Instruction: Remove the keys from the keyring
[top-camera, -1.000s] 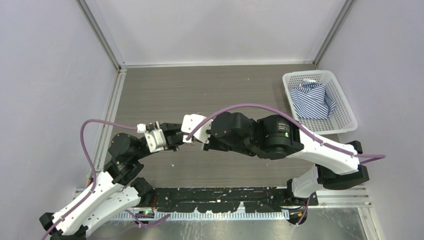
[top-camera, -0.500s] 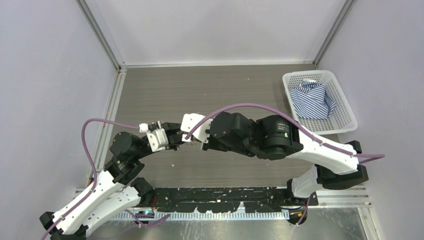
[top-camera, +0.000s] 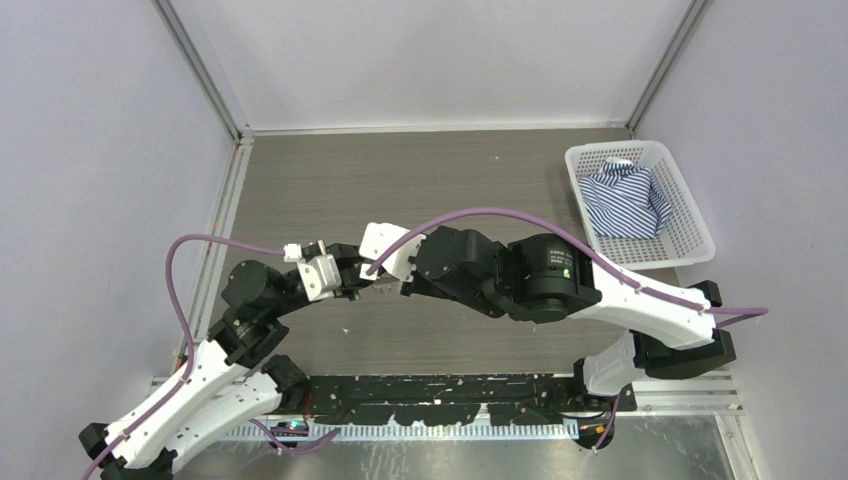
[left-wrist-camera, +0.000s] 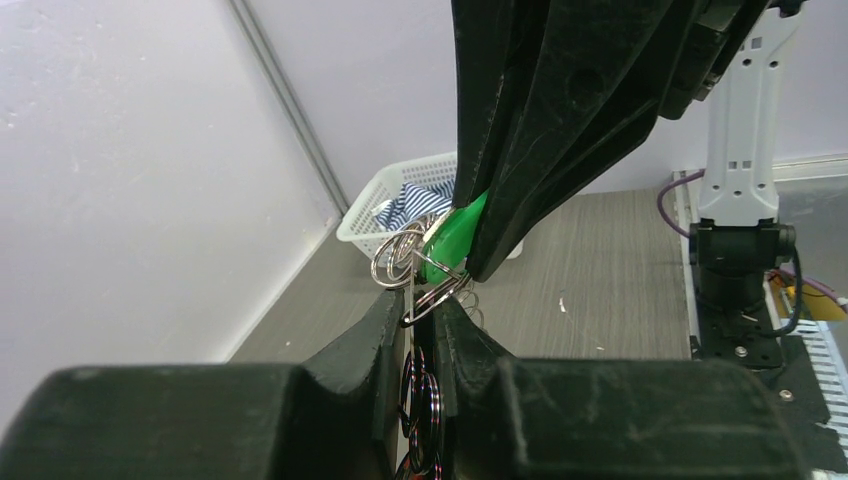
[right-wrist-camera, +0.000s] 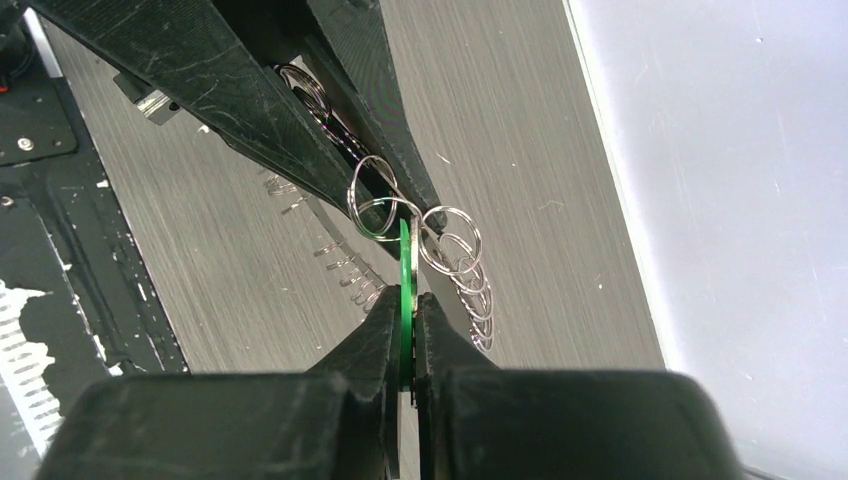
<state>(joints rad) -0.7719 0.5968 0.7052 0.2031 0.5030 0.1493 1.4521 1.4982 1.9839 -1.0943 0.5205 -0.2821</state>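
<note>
The left hand (left-wrist-camera: 422, 315) has its fingers drawn nearly together, pinching a wire loop of the keyring (left-wrist-camera: 400, 262) right at the fingertips, and further silvery coils of the ring bunch just beyond those tips. The right hand (right-wrist-camera: 404, 312) is pressed shut on the flat head of the green key (right-wrist-camera: 404, 268), which stands edge-on between its two fingers and reaches straight ahead of them to the ring. From the left wrist, that green key (left-wrist-camera: 452, 236) sits just past the left fingertips, clamped in the dark fingers (left-wrist-camera: 540, 130) that come down from above. From the right wrist, the keyring (right-wrist-camera: 378, 205) loops around the far end of the green key, with a stack of smaller rings trailing off to one side. The other keys cannot be made out singly; only faint toothed outlines show beside the ring. From above, the two hands meet tip to tip over the wood-grain counter (top-camera: 420, 180), with the left hand (top-camera: 347, 287) just beside the right hand (top-camera: 385, 287). Well away from both hands, at the far right corner, a white basket (top-camera: 690, 235) holds a striped cloth (top-camera: 625, 200).
</note>
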